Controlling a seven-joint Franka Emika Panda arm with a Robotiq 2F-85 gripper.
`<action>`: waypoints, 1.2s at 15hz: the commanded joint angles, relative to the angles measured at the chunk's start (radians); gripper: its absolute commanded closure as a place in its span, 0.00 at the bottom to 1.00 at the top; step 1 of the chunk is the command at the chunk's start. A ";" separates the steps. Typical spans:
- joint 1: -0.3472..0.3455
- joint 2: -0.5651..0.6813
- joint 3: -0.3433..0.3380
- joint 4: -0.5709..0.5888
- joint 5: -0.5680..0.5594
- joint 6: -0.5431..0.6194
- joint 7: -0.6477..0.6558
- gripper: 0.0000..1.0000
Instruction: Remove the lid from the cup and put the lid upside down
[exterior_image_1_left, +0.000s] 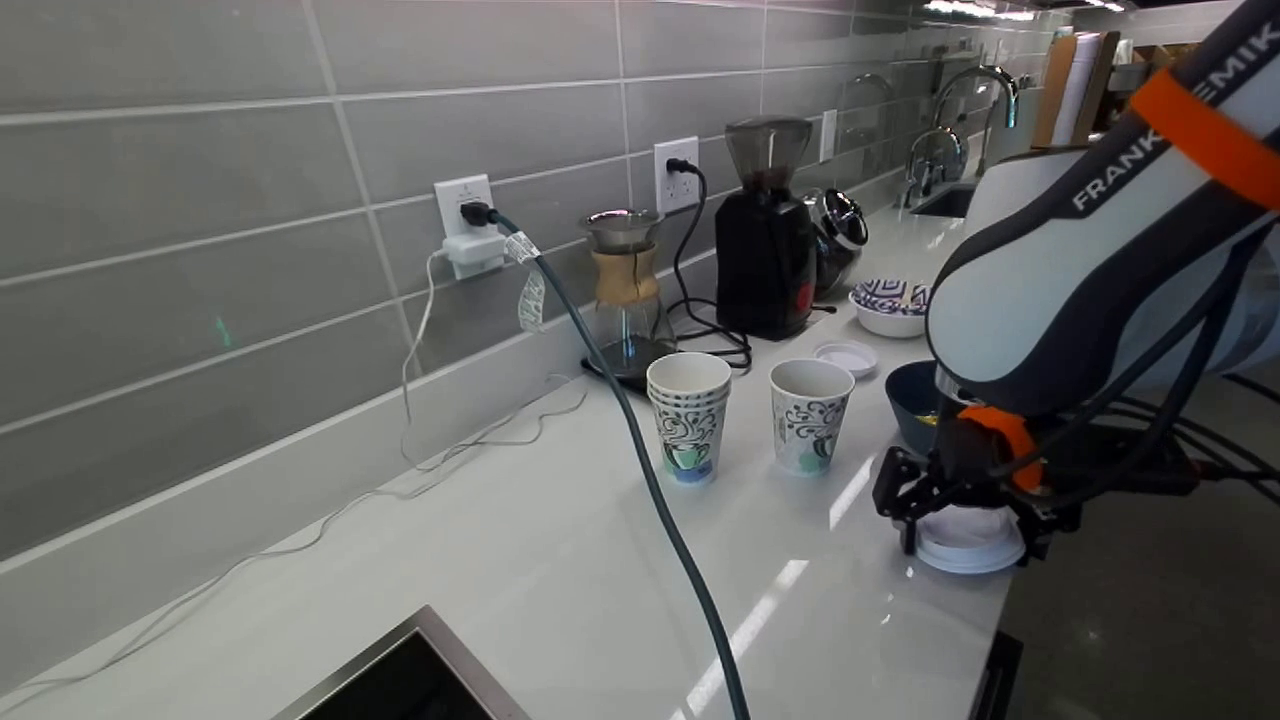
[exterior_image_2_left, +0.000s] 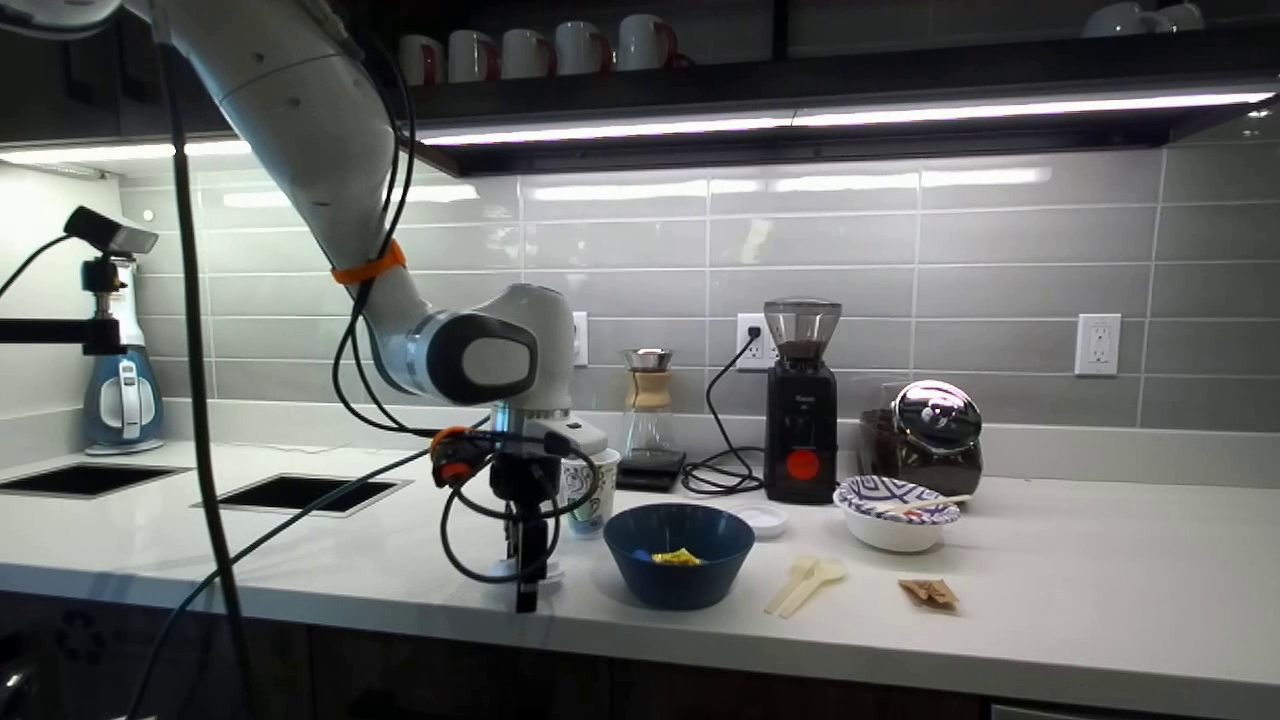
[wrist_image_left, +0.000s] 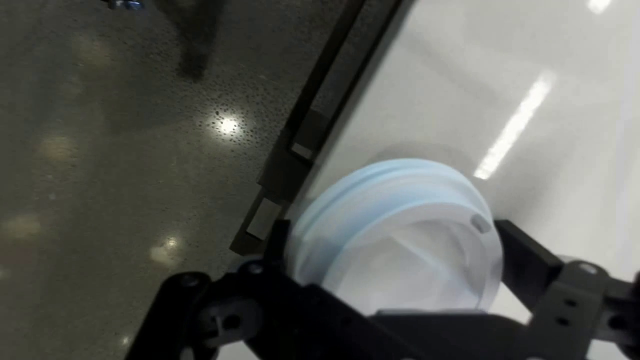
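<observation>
“While the gripper (exterior_image_1_left: 970, 548) points down at the front edge of the desk (exterior_image_1_left: 560, 570), what sits between its fingers?”

“A white lid (wrist_image_left: 395, 245), raised side and small hole facing up, its rim nearly filling the gap.”

“Does it have a firm hold?”

“I cannot tell. The fingers stand wide apart, one on each side of the rim, and seem to touch it; whether they squeeze it, or whether the white lid rests on the desk, the views leave unclear.”

“And the single paper cup (exterior_image_1_left: 810, 425)?”

“It stands upright with its mouth uncovered, apart from the gripper and beside a stack of cups (exterior_image_1_left: 690, 425).”

“What else is near?”

“A dark blue bowl (exterior_image_2_left: 675, 585), close to the gripper, with a yellow item (exterior_image_2_left: 677, 557) inside. Behind the single paper cup, in an exterior view, a second white lid (exterior_image_1_left: 846, 358) lies on the desk.”

“And past the dark blue bowl?”

“Two pale utensils (exterior_image_2_left: 815, 580) side by side, then a small brown packet (exterior_image_2_left: 930, 593); farther back, a patterned bowl (exterior_image_2_left: 893, 537) with a stick (exterior_image_2_left: 925, 506) across it, near a black coffee grinder (exterior_image_2_left: 800, 430).”
</observation>
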 joint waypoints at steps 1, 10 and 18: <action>-0.180 -0.036 0.176 0.033 -0.173 -0.162 0.067 0.00; -0.443 -0.017 0.450 0.102 -0.253 -0.167 -0.091 0.00; -0.499 -0.020 0.542 0.103 -0.163 0.015 -0.279 0.00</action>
